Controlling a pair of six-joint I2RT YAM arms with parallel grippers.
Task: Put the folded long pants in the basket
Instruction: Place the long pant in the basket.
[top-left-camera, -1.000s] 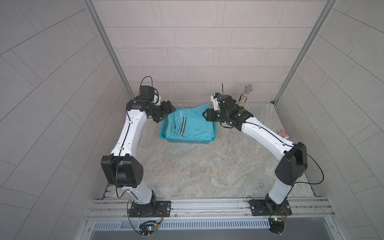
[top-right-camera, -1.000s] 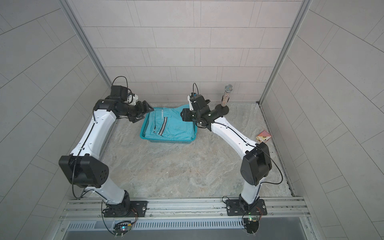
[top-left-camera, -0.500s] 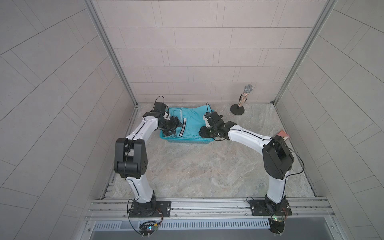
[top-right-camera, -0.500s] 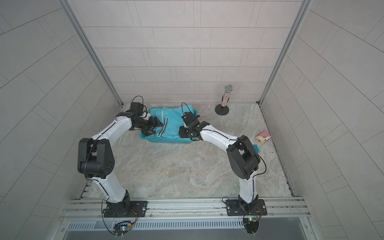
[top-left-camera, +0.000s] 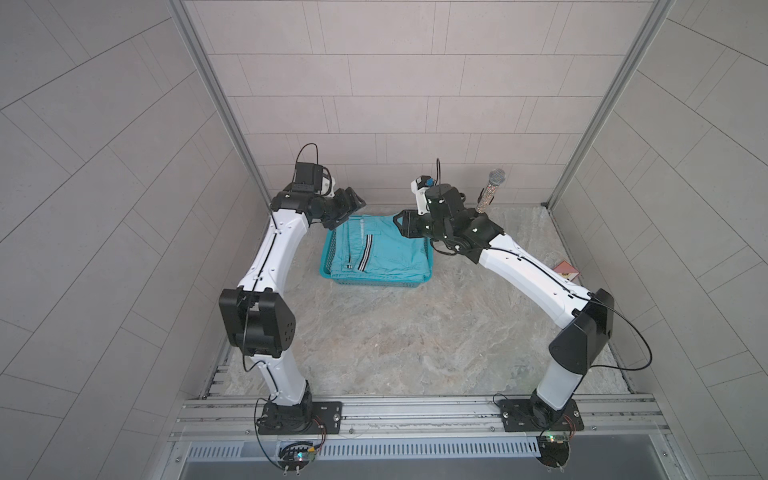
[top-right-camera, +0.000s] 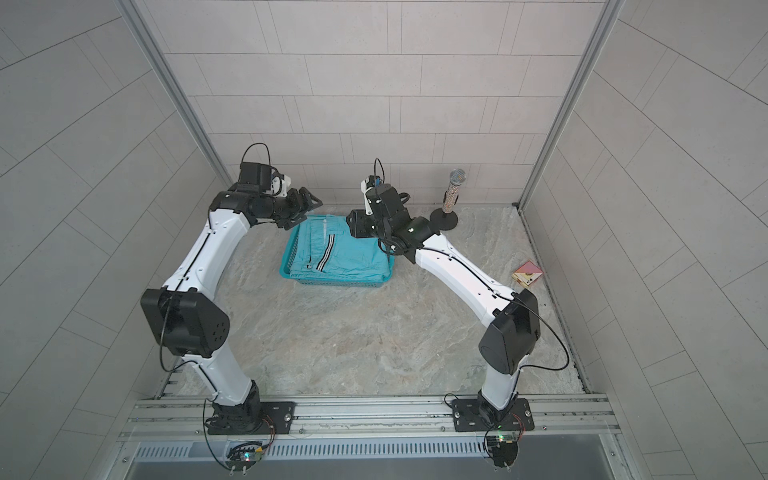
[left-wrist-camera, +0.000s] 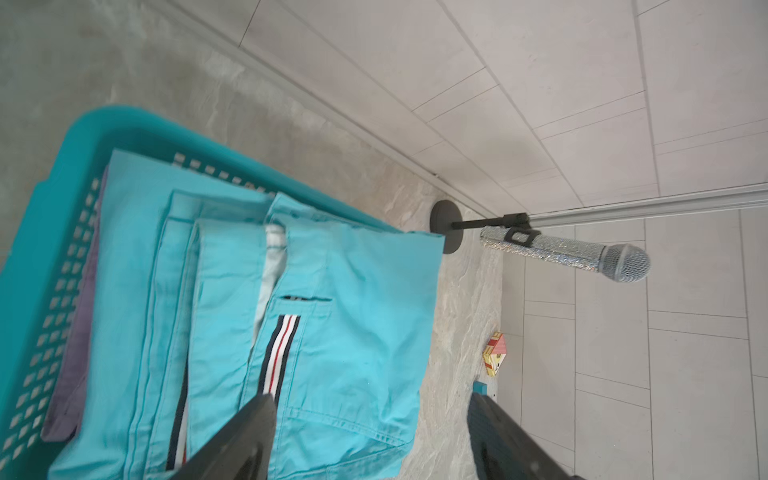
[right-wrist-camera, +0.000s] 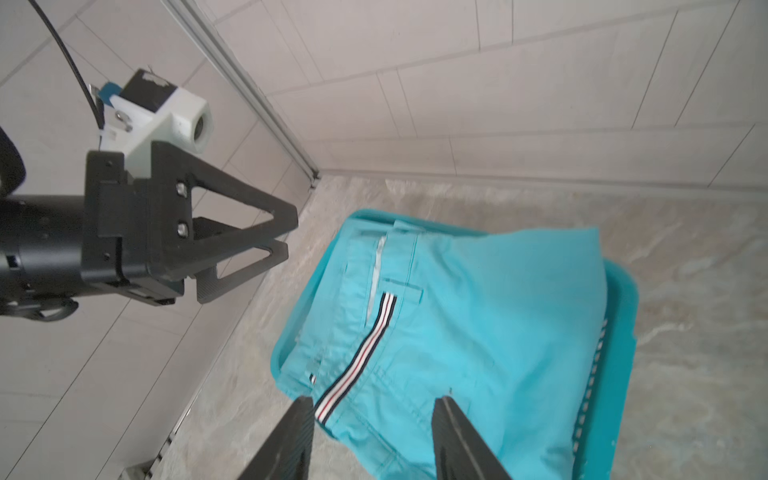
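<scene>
Turquoise pants (top-left-camera: 386, 253) topmost in basket (top-left-camera: 374, 285) — left tool (top-left-camera: 358, 202), right tool (top-left-camera: 400, 224) released, empty.

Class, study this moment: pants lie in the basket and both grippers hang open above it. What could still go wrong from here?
The turquoise pants bulge above the basket, one corner hanging over its rim: they might slide out or unfold. The right gripper hangs open close over the cloth and could snag it when moving off. The microphone stands near the right arm; a wide swing might topple it.
</scene>
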